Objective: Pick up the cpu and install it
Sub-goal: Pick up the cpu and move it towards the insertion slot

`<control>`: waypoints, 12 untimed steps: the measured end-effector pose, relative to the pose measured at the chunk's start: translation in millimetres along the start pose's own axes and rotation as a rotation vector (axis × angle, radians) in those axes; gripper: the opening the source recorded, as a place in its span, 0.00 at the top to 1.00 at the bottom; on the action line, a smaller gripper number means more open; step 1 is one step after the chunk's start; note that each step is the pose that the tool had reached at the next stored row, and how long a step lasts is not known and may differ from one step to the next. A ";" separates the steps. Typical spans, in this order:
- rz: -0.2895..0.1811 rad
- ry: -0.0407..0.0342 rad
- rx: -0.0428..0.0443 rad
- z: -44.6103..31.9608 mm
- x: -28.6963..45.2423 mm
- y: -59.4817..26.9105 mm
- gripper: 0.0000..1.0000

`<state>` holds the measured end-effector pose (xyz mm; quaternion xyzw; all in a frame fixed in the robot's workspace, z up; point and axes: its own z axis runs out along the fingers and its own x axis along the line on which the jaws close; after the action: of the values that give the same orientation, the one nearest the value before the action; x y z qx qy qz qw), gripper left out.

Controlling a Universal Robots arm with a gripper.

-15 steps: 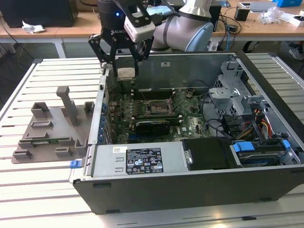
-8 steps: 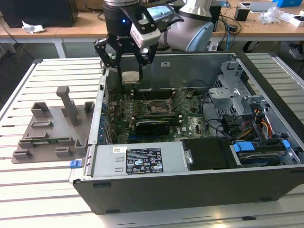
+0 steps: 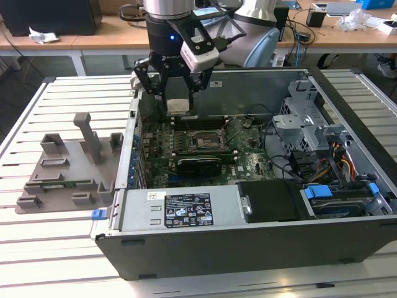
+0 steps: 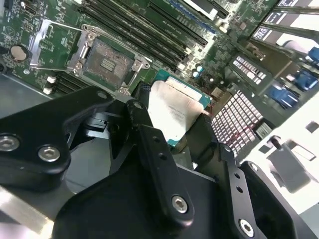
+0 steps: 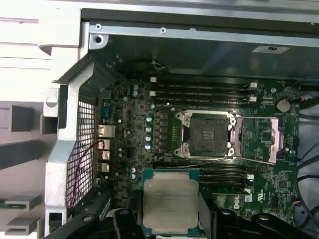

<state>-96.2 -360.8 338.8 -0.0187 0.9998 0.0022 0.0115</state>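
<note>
In the second wrist view, fingers [image 4: 151, 145] clamp the cpu [image 4: 172, 112] near the socket [image 4: 107, 62].

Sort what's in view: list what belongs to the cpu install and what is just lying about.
Job in hand: cpu, held in the tool; open socket on the motherboard.
Lying about: grey holder tray beside the case; power supply; drive cage.
</note>
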 end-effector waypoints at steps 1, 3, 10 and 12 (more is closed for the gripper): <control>0.000 0.0000 0.0000 2.3 -1.9 0.0 0.46; 0.000 0.0000 0.0000 4.6 -3.9 0.0 0.46; 0.000 0.0000 -0.0001 17.9 -11.2 0.0 0.46; 0.000 -0.0001 -0.0003 22.1 -12.8 0.4 0.46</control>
<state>-82.9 -359.9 317.0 -0.0187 0.9998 0.0024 0.0116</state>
